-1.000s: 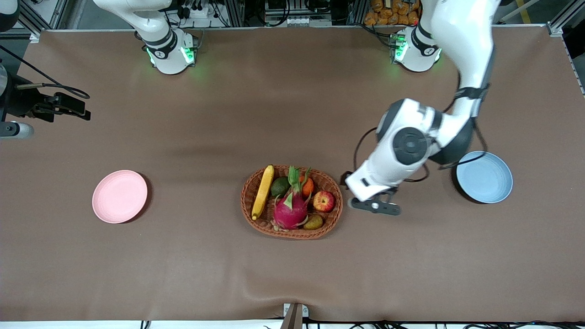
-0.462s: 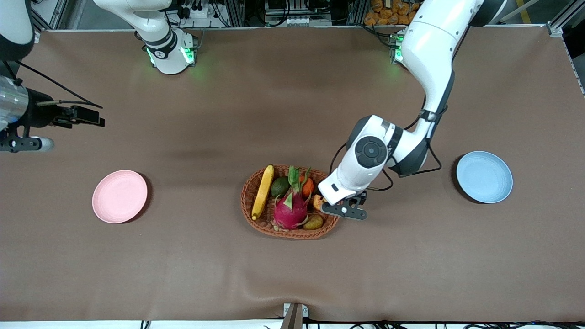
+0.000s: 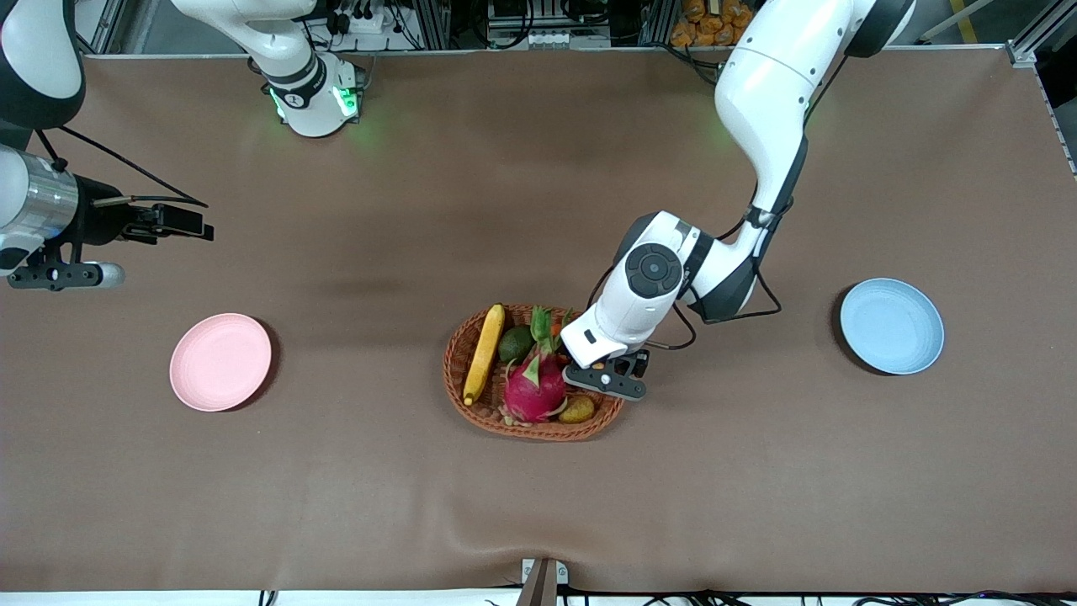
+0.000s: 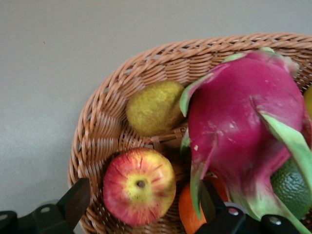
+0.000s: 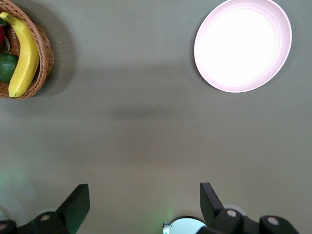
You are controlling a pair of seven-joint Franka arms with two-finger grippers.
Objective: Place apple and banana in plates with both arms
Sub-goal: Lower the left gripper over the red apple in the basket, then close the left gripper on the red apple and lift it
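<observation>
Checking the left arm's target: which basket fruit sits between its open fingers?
The apple, red with yellow blotches, lies between the left gripper fingers; dragon fruit lies beside.

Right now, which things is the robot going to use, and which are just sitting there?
Using: apple, banana, pink plate, blue plate, left gripper, right gripper.
Just sitting: basket, dragon fruit, avocado, orange fruit, yellow-green fruit.
</observation>
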